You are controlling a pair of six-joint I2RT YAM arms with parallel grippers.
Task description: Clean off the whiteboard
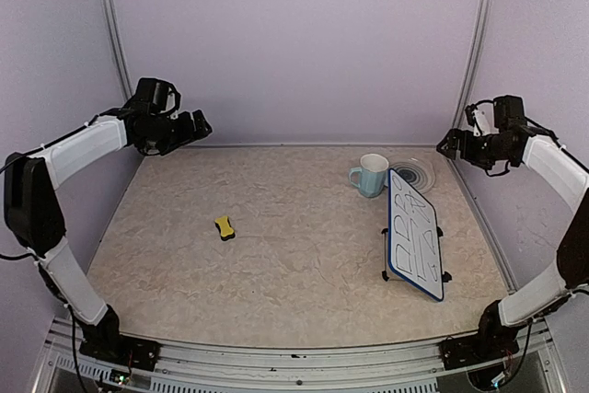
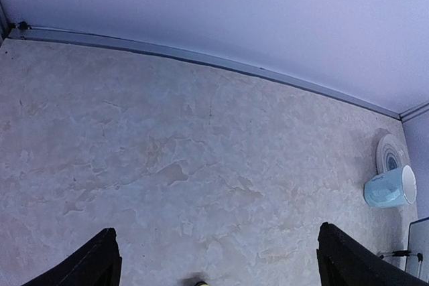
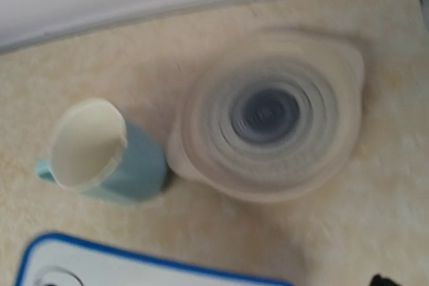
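The whiteboard (image 1: 414,236), white with a blue rim and black scribbles, stands on black feet at the table's right. Its corner shows in the left wrist view (image 2: 419,239) and its rim in the blurred right wrist view (image 3: 134,266). A small yellow sponge eraser (image 1: 225,227) lies left of centre; only a sliver of it (image 2: 196,283) shows in the left wrist view. My left gripper (image 1: 198,126) is raised at the far left, open and empty, its fingers (image 2: 100,259) wide apart. My right gripper (image 1: 451,146) hangs above the far right corner, open and empty; only one fingertip (image 3: 385,280) shows.
A light blue mug (image 1: 370,175) stands beyond the whiteboard's far end, also seen in the wrist views (image 2: 389,187) (image 3: 100,155). A round plate with blue rings (image 1: 414,172) (image 3: 268,115) lies beside the mug by the back wall. Walls enclose the table on three sides.
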